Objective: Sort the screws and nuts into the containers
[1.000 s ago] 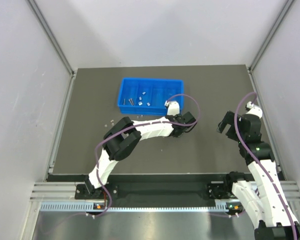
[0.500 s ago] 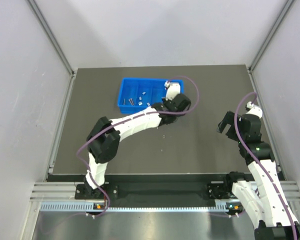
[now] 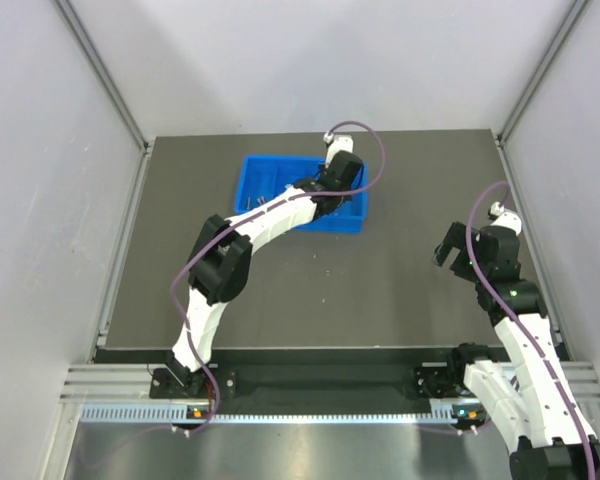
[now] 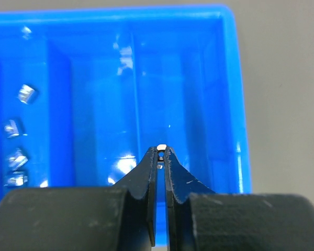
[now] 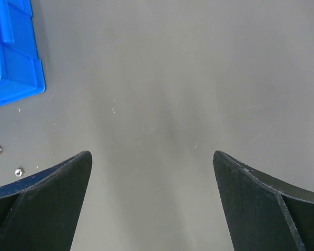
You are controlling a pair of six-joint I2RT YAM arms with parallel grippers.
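The blue tray (image 3: 250, 166) lies at the back of the dark mat, split into narrow containers. My left gripper (image 4: 161, 150) hangs over its right-hand sections, shut on a tiny silvery nut (image 4: 161, 147) pinched at the very tips. In the top view the left gripper (image 3: 332, 188) is above the tray's right half. Several small silvery pieces (image 4: 27, 93) lie in a left section of the tray (image 4: 235, 78); whether they are nuts or screws I cannot tell. My right gripper (image 5: 152, 152) is open over bare mat, holding nothing, and stands at the right (image 3: 458, 250).
Two loose nuts (image 5: 19, 171) lie on the mat near the left finger in the right wrist view, below the tray's corner (image 5: 10, 63). Grey walls and metal rails enclose the mat on three sides.
My left arm has swung from the mat in front of the tray up and back over the tray's right half, jaws staying shut. The right arm has not moved.
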